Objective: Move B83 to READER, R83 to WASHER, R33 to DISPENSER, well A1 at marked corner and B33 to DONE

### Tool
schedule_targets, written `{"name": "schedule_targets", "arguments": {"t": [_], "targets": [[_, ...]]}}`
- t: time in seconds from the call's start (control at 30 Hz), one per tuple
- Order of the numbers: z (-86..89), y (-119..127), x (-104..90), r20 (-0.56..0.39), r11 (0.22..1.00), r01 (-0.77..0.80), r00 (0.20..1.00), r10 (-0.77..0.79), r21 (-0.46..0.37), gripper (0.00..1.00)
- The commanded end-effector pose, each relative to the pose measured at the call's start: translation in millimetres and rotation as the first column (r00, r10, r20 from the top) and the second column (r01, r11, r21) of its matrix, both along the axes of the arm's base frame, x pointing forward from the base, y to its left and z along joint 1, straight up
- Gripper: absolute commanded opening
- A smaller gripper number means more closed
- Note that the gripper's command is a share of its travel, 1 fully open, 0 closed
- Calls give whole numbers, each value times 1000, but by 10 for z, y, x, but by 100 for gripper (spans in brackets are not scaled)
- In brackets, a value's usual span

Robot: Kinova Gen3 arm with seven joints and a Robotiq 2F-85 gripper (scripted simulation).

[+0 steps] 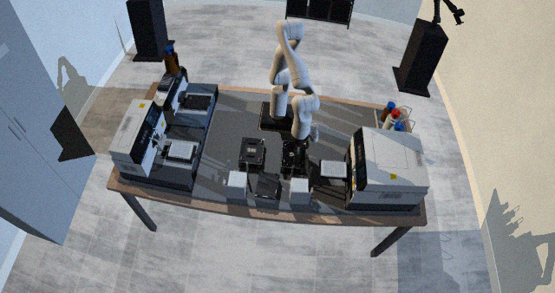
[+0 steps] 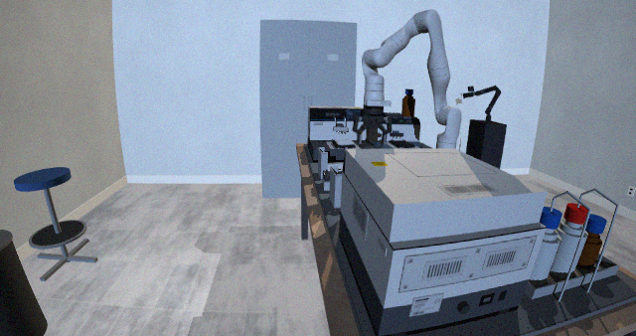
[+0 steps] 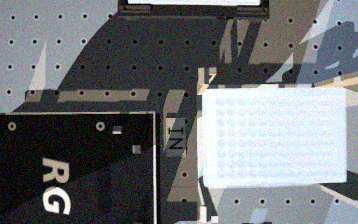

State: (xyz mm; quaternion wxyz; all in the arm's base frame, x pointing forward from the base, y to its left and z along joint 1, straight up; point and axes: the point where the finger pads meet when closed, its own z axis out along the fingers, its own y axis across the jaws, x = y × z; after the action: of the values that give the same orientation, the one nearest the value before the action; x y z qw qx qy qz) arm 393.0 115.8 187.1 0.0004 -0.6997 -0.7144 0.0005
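Black two-finger gripper [image 2: 372, 133]: jaws spread wide, holding nothing. White multi-well plate [image 3: 274, 136] in IN rack lies below, offset to one side; black RG nest [image 3: 70, 170] opposite.

Plate labels too small; RG nest [image 3: 65, 170] cut off.
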Motion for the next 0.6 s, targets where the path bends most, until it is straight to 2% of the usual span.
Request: {"name": "schedule_targets", "arguments": {"t": [0.0, 0.57], "targets": [[6, -113, 3, 2, 1000, 0, 1000, 0, 1, 100], [6, -613, -2, 2, 1000, 1, 1000, -1, 1, 100]]}}
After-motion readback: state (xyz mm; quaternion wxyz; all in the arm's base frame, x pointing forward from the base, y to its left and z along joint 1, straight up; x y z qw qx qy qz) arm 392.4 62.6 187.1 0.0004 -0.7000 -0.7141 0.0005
